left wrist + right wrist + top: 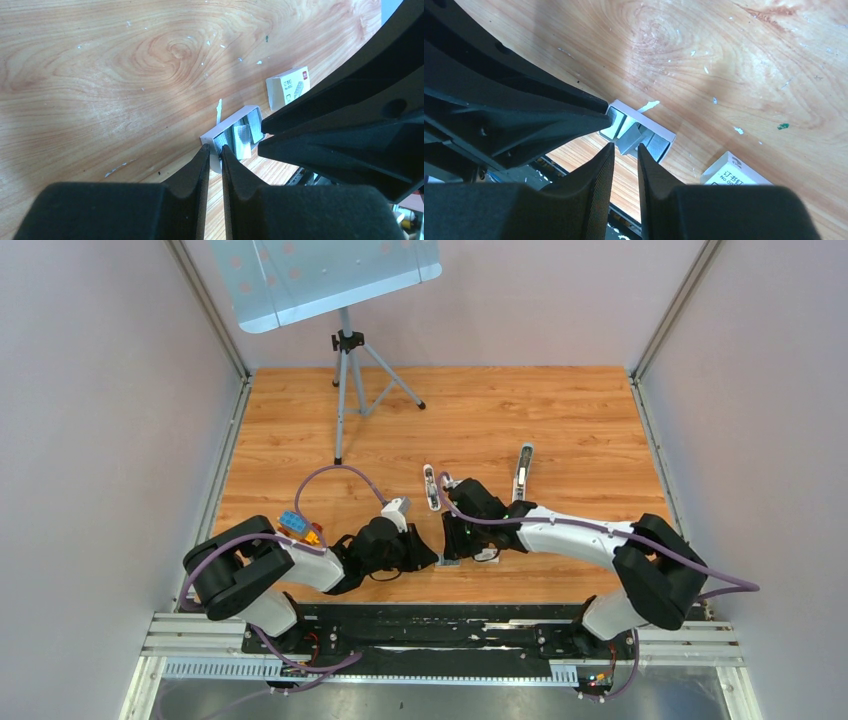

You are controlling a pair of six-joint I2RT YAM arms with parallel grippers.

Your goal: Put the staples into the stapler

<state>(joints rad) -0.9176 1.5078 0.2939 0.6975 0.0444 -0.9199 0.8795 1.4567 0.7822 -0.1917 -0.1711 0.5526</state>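
Note:
A small open white tray (208,136) holds the grey staples (243,138); one strip (629,140) is tilted up out of it. My left gripper (215,150) is shut on the tray's near white edge. My right gripper (625,146) is part open, with its tips on either side of the tilted strip, and does not hold it yet. The stapler (432,488) lies behind the grippers as a slim white and metal piece. A second similar piece (522,470) lies to its right, and any join between them is hidden by the right arm. Both grippers meet at the near table edge, left gripper (428,557) and right gripper (449,550).
A small white printed box (289,88) lies just beside the tray; it also shows in the right wrist view (730,172). A tripod (347,380) with a reflector panel stands at the back left. The table's near edge and the black rail lie right under the grippers.

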